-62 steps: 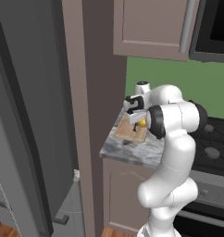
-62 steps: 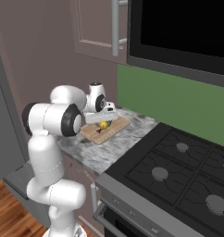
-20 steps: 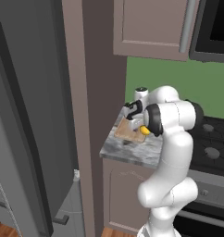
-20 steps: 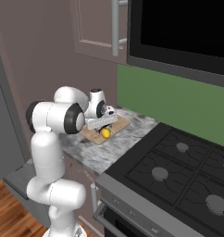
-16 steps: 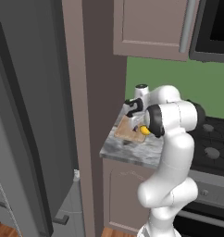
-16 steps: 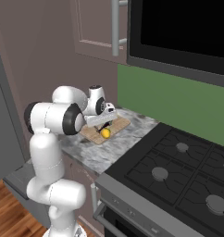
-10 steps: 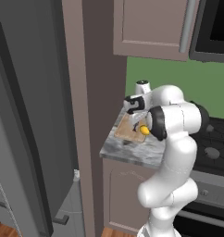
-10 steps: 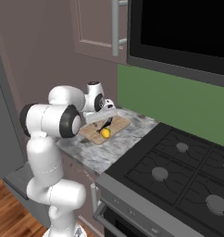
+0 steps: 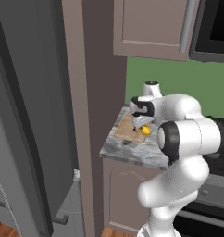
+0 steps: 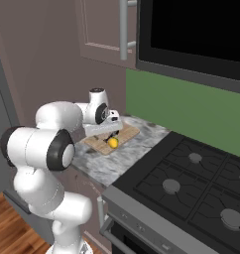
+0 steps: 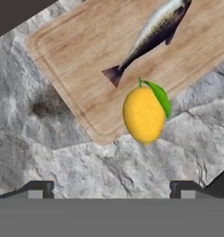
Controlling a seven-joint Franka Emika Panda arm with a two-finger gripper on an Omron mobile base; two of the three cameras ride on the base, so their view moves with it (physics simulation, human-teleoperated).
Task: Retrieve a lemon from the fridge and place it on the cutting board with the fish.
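Hovering above the cutting board point(image 11: 90, 69), the hand point(image 11: 111, 187) gapes wide beside the lemon point(image 11: 142, 115).

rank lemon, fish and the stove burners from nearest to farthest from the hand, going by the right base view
1. lemon: just below the open hand, at the near edge of the cutting board.
2. fish: on the board beside the lemon, slightly farther out.
3. stove burners: far off to the right, past the counter.

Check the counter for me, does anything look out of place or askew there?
The lemon sits at the edge of the cutting board, partly overhanging the marbled counter. The board lies roughly parallel to the counter's edges. The fish lies fully on the board.
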